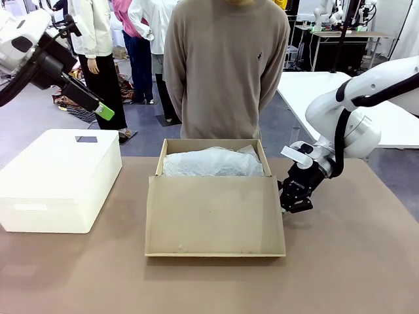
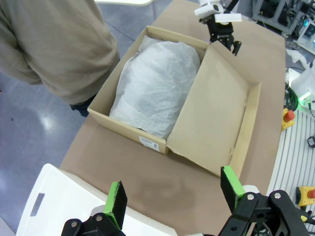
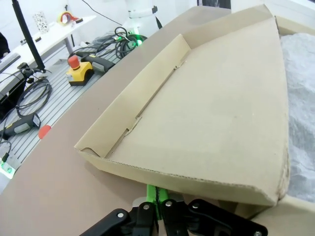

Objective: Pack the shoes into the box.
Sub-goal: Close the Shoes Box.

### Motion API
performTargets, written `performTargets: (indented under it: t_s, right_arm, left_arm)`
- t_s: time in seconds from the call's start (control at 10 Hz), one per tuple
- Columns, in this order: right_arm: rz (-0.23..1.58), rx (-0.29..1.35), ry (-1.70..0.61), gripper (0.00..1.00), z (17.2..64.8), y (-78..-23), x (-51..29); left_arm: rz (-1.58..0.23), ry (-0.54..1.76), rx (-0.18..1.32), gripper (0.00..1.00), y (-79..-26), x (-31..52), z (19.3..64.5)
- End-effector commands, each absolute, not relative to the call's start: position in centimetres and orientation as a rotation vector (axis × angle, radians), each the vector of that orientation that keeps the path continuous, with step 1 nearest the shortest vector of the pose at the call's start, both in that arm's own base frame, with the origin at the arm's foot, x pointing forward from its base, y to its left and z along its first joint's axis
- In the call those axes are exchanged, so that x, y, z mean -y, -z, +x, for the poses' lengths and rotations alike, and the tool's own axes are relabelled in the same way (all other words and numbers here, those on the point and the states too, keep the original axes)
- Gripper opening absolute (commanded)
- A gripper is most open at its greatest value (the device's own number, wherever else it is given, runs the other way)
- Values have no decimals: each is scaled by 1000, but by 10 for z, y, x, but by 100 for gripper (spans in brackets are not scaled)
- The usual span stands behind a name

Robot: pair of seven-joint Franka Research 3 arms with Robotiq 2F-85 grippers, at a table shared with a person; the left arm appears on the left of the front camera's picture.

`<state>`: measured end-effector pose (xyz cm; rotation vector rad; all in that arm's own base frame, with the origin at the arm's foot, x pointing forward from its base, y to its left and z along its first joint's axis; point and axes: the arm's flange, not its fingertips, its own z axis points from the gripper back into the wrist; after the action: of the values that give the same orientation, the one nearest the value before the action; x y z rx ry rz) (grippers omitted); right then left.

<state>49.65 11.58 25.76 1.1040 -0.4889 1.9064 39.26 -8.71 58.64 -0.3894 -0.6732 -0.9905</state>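
The brown cardboard box [image 1: 160,163] stands open at mid-table. Its flap lid [image 1: 216,219] lies out toward my side, slightly raised. White crinkled tissue paper [image 1: 213,162] fills the inside; the shoes are hidden. My right gripper [image 1: 292,204] is shut at the lid's right edge. In the right wrist view its green pads [image 3: 153,195] press together just under the lid's side rim [image 3: 172,174], holding nothing that I can see. High over the table's left, my left gripper [image 1: 99,108] hangs open. From there it [image 2: 173,192] looks down on the box [image 2: 128,125] and on the right gripper [image 2: 224,38].
A white rounded plastic box [image 1: 55,176] sits at the table's left. A person in a beige sweater [image 1: 222,65] stands at the far edge behind the cardboard box. Cables and emergency-stop buttons [image 3: 78,69] lie on a rack beside the table.
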Motion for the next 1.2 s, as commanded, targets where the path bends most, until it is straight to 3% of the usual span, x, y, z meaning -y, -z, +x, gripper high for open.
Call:
performTargets:
  t_s: [0.0,1.1]
  right_arm:
    - [1110,596,-1953,0,483,-252,-113]
    - [1320,785,-1691,0,476,-276,-87]
  left_arm:
    - [-406,979,690,100,-586,88,393]
    - [-406,979,690,100,-586,88,393]
